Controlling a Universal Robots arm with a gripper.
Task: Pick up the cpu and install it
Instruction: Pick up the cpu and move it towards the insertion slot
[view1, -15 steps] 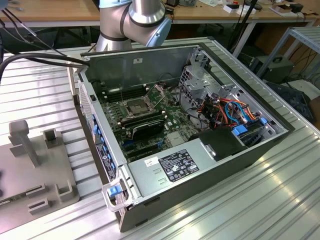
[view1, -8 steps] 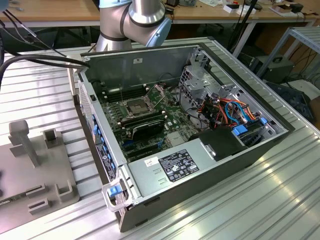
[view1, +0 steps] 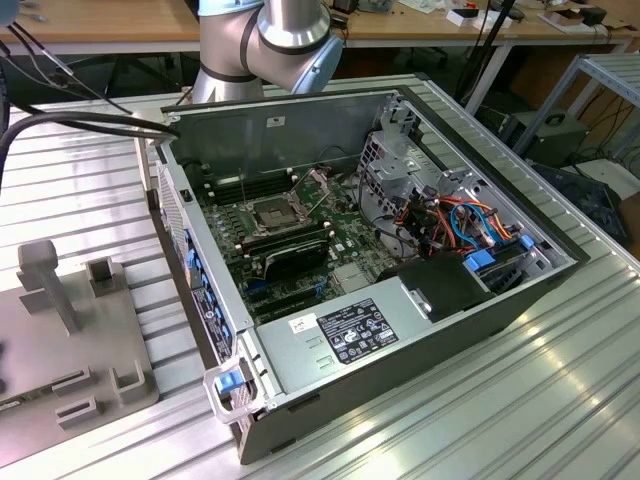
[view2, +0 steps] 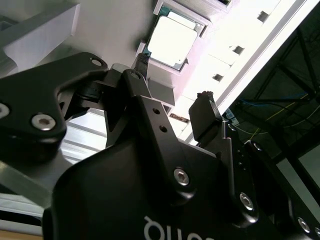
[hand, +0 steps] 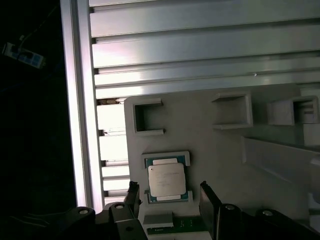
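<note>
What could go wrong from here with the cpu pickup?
1. The open end effector is lined up on the cpu, which sits in a raised cradle. A finger could catch the cradle wall instead of the chip edge.
2. The chip is thin and flat, so an off-centre pinch might tilt or drop it.
3. The socket lies low inside the computer case, near cables. Clearance looks tight.

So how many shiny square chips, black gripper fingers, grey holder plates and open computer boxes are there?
Small flat square silver-grey cpu chip: 1
Black metal gripper fingers: 2
Flat grey plastic holder plate: 1
Open grey metal computer case: 1
Total: 5
</note>
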